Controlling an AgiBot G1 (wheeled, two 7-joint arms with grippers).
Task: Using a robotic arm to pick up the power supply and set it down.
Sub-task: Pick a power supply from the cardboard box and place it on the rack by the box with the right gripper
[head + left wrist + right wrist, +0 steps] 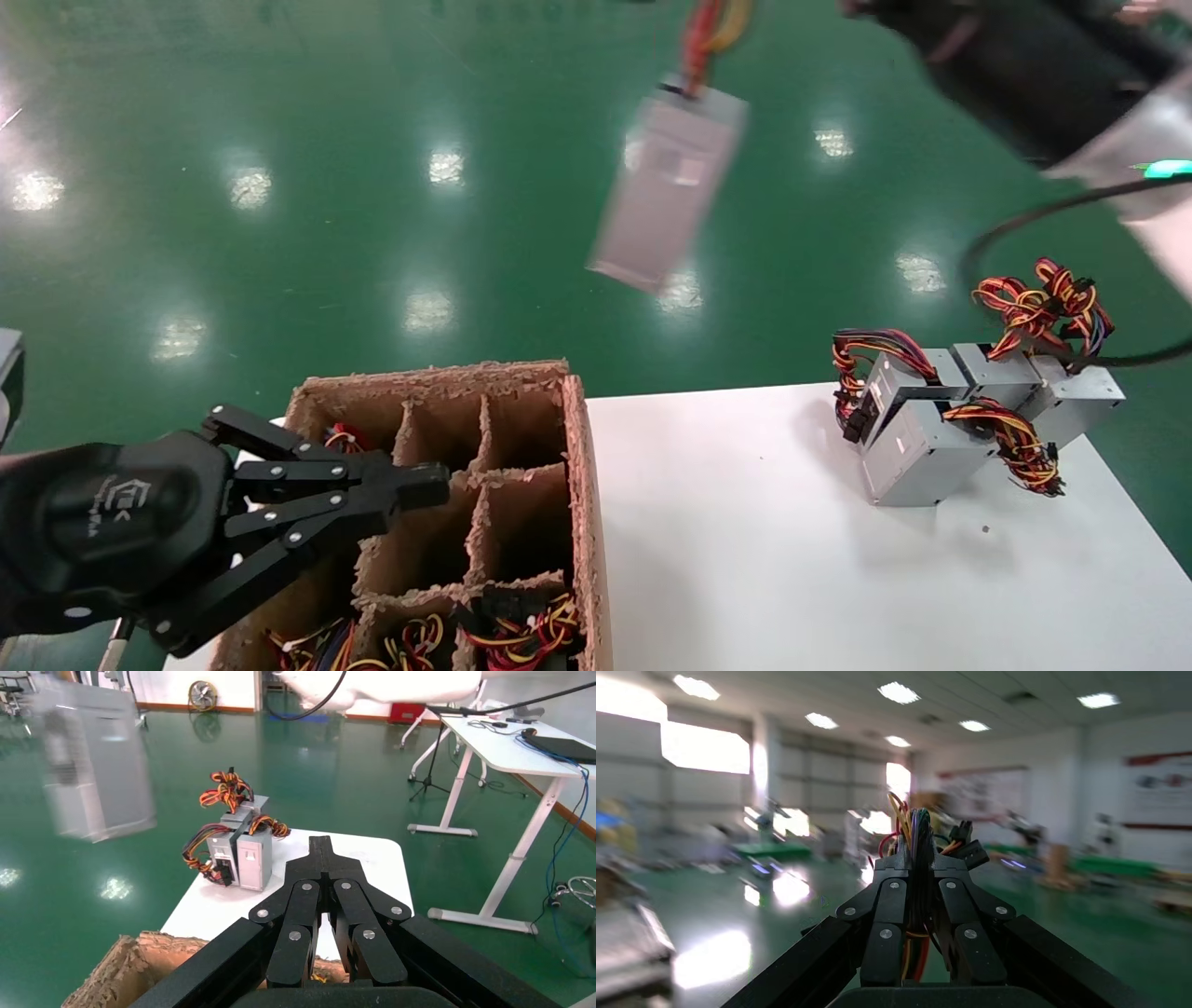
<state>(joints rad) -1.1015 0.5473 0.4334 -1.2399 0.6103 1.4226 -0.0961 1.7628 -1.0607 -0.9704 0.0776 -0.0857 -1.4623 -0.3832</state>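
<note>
right gripper: clamped on wires | power supply: dangling below it, mid-air | left gripper: closed, over box

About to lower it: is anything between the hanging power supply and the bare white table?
Nothing visible. The power supply hangs by its wires from the right end effector, beyond the table. Bare surface lies between the cardboard box and the stacked supplies.
</note>
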